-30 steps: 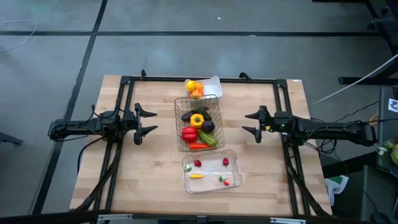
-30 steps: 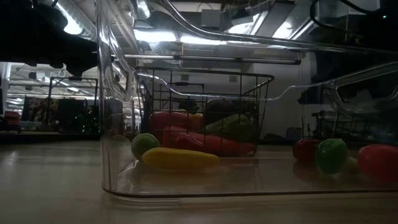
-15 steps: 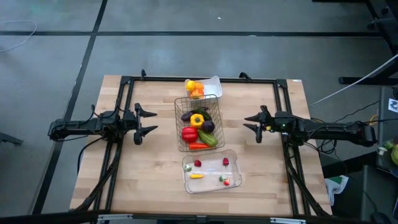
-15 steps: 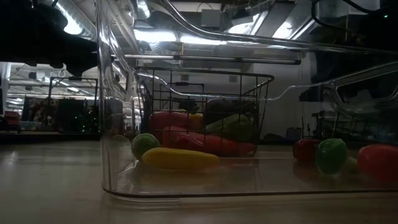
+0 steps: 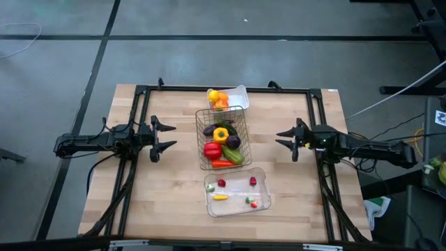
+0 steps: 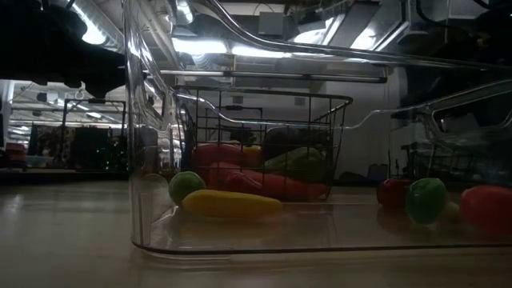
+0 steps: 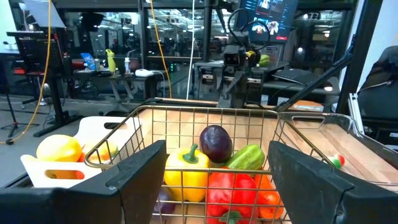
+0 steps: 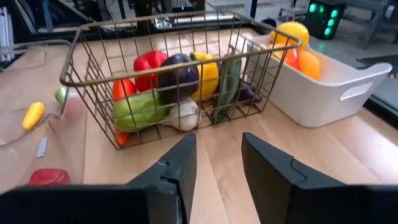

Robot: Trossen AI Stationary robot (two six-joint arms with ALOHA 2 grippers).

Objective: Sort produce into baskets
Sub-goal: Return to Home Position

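The wire basket (image 5: 223, 143) stands mid-table and holds a yellow pepper (image 7: 186, 171), a purple eggplant (image 7: 216, 143), a green cucumber (image 7: 249, 157), a red pepper and an orange carrot. The white tray (image 5: 237, 94) behind it holds yellow and orange fruit (image 5: 217, 98). The clear tray (image 5: 237, 193) in front holds small red, yellow and green pieces (image 5: 221, 183). My left gripper (image 5: 167, 134) is wide open and empty, left of the basket. My right gripper (image 5: 280, 138) is empty to the basket's right, its fingers a narrow gap apart (image 8: 219, 149).
A black frame (image 5: 143, 90) runs around the tabletop's edges. Bare wood lies between each gripper and the basket, and at the near left and right corners. In the low view the clear tray's wall (image 6: 148, 160) stands close in front, with the basket (image 6: 264, 144) behind it.
My right gripper has drawn back a little toward the table's right edge, away from the wire basket, and its fingers have come closer together. The baskets and produce have stayed in place.
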